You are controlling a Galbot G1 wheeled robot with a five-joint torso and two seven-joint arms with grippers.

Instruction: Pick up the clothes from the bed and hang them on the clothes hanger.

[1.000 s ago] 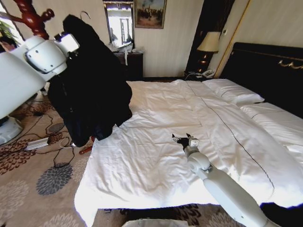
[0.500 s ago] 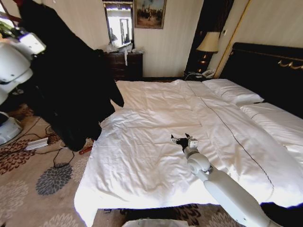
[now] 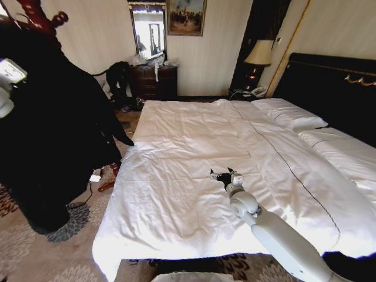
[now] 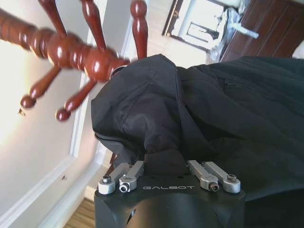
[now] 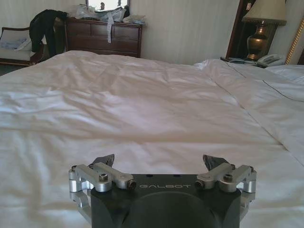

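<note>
The coat (image 3: 53,135) is off the bed (image 3: 194,170), bunched in the left gripper (image 4: 168,164) beside the coat stand (image 4: 80,52); it seems not yet hooked on a peg; the right gripper (image 5: 159,164) rests spread wide over the duvet.

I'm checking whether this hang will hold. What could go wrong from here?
The left gripper grips only a bunched fold of the coat, so the heavy cloth may slip before it catches a peg. The stand has short knobbed pegs, and the coat could slide off one. The right gripper sits open over the bed.
</note>
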